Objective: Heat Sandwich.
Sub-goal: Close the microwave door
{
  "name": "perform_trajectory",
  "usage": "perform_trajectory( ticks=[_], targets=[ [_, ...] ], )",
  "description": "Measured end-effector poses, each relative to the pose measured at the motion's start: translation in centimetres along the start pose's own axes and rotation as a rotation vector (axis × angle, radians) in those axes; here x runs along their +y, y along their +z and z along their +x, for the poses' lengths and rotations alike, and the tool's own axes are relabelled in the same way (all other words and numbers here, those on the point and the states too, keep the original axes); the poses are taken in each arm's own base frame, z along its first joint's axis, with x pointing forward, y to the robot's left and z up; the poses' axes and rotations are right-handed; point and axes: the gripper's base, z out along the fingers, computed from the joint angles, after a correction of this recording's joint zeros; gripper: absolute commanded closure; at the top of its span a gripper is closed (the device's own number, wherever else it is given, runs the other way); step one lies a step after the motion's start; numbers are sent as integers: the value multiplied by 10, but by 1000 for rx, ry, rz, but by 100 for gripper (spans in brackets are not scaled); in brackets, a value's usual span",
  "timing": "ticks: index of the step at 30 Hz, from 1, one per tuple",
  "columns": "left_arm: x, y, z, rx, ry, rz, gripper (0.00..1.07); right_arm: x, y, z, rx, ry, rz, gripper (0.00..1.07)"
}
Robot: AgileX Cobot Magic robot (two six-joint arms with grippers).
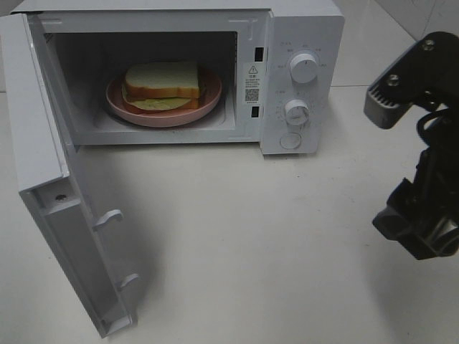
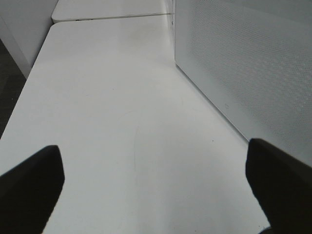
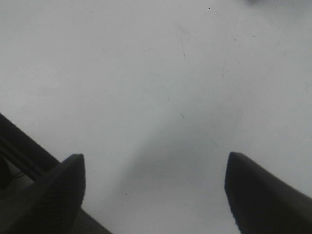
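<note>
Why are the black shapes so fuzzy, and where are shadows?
Left wrist view: the black left gripper sits near the lens, so its fingers blur. Right wrist view: the black right gripper blurs too, grey shadow on the white table between its fingers. Exterior high view: sharp; the open white microwave door shades the table beside it.

You have the microwave point(image 1: 315, 29) at the back of the tabletop point(image 1: 251, 236), its door point(image 1: 50, 179) swung out to the left, toward the front. Inside the cavity the sandwich point(image 1: 162, 84) lies on the plate point(image 1: 143, 115). Right of the cavity, the upper knob point(image 1: 304, 68) sits above the lower knob point(image 1: 296, 111). Your right claw point(image 3: 156, 165) hangs over the tabletop, your left claw point(image 2: 153, 161) over the tabletop beside the microwave.
</note>
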Motion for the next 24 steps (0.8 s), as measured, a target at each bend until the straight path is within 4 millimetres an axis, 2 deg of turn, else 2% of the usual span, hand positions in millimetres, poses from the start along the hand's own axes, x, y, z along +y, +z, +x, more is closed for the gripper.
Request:
perform_trajectory(
  ticks=[9,21,24],
  targets=[
    [0,0,0,0,0,0,10,-4,-33,28,-6,47,-3,31],
    [0,0,0,0,0,0,10,-5,-57,55,-5,99,-22,31],
    [0,0,0,0,0,0,10,-6,-68,66,-51,127,-21,31]
  ],
)
